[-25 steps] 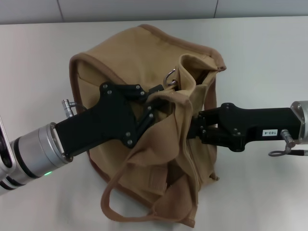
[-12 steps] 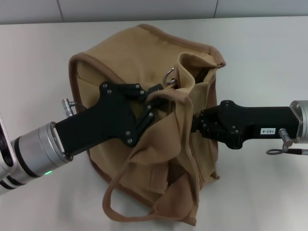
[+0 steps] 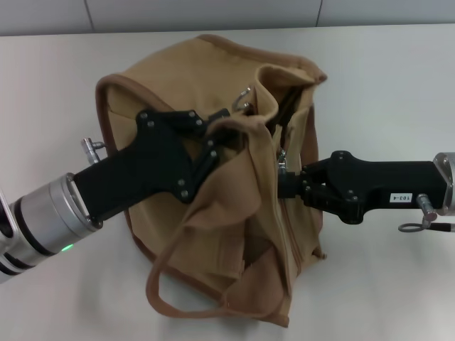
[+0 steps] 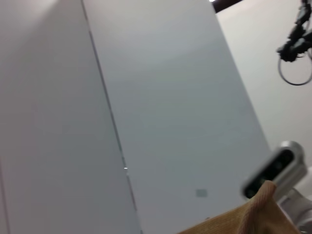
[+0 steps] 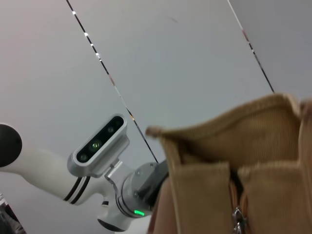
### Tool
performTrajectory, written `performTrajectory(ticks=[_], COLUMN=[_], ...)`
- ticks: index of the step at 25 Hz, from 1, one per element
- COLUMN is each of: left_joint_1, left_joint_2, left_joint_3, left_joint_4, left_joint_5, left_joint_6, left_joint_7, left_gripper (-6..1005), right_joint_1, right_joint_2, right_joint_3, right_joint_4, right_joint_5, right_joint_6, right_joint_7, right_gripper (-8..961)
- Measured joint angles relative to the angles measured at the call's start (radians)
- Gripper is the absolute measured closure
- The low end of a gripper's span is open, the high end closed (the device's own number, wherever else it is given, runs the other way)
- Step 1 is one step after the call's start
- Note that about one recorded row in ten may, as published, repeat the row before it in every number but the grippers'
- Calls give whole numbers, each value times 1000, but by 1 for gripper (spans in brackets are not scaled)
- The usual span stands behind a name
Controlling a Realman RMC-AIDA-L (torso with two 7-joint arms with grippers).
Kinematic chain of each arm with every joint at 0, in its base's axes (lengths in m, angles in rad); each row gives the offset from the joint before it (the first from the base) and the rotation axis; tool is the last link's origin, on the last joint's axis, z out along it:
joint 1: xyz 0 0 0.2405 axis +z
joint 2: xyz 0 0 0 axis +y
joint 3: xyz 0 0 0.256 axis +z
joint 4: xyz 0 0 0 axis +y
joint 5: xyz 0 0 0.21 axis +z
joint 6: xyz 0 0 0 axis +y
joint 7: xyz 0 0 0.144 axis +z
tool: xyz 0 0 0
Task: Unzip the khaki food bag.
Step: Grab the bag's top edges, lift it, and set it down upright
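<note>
Right gripper: reaches in from 3 o'clock, fingers pinched together at the zipper pull, though the contact itself is partly hidden.
Left gripper: comes from 8 o'clock, clamped on the bag's top fabric near a metal ring.
Khaki food bag: stands mid-table, between both arms.
Handling: soft, light canvas that sags and folds, so it needs bracing while the small pull is drawn.
Obstacles: loose webbing handle at 6 o'clock lies near the zipper line.
Table: white.

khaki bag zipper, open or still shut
Partly open. On the khaki bag the top gapes at its far end; the zipper pull sits partway along, by the right gripper. The left gripper grips the fabric.
</note>
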Motion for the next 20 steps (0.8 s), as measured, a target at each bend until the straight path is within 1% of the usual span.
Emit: performTrajectory(ticks=[11,14,15,20], left_joint_1=[3,5,6,8], left_joint_2=[0,0,0,0], left_joint_3=[-117,-147,-170,-213], left_joint_4=[-55,-73,-84,-89], left_joint_5=[-1,-2,-2,-2], left_joint_6=[0,2,4,-2], left_joint_7=[-12,-16,-25,-71], left_gripper=[916,916,916,916], right_joint_1=[-41,-56,-68,-93], right_joint_2=[-4,-8,-11,-17], right_joint_3=[-7,-8,-9,-11], right_joint_4=[0,2,4,3], right_joint_5=[-2,-3,-4,-6], right_joint_6=[0,0,0,-6], right_joint_7=[-22,-29,-31,-39], right_gripper=[942,942,942,943])
